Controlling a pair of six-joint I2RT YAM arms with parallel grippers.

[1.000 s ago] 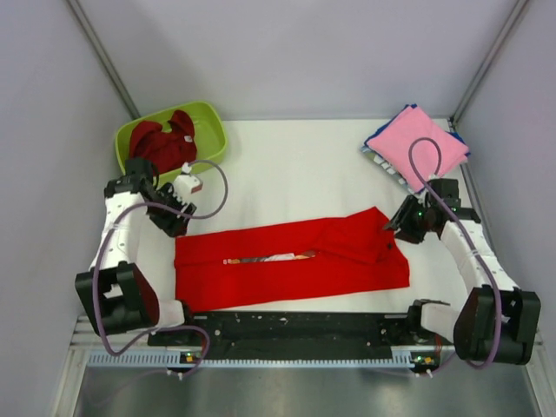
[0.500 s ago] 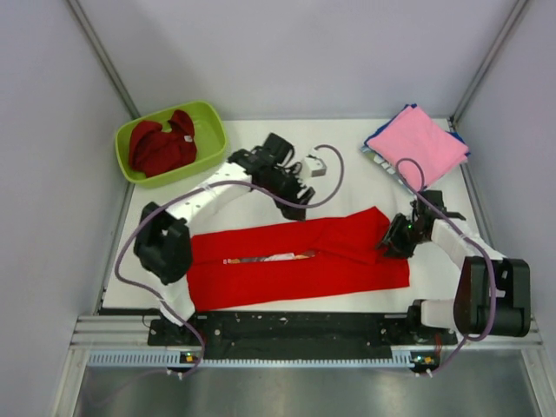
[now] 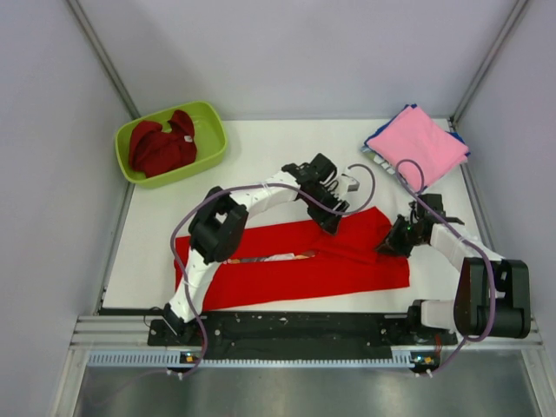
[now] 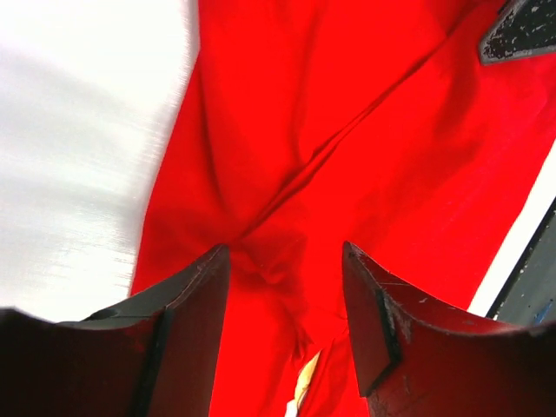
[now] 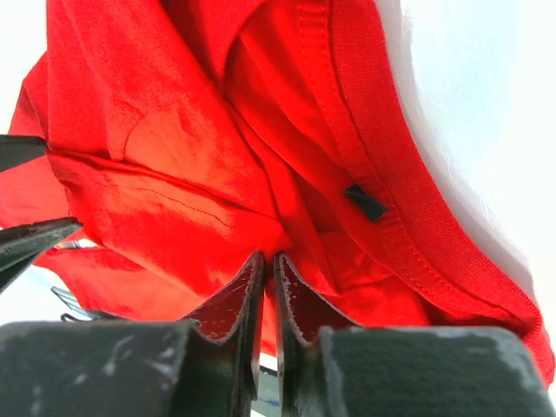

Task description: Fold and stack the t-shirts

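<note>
My left end effector (image 4: 287, 261), apart, hangs over the bright red t-shirt (image 3: 261, 276), far edge; desk (image 3: 261, 161) beyond. My right end effector (image 5: 266, 261) clamps its right end.

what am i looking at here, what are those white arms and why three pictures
Those are two robot arms bolted at the near edge of a white table, each ending in a two-finger gripper. The wide picture comes from a camera above and behind them; the two close-ups come from a camera on each wrist. A bright red cloth t-shirt lies in a long band across the table. The left gripper hangs over it with fingers open, holding nothing. The right gripper is shut on the shirt's right end, near the collar. At the back left a lime-green plastic tub holds a crumpled dark red shirt; at the back right a folded pink shirt tops a stack.
</note>
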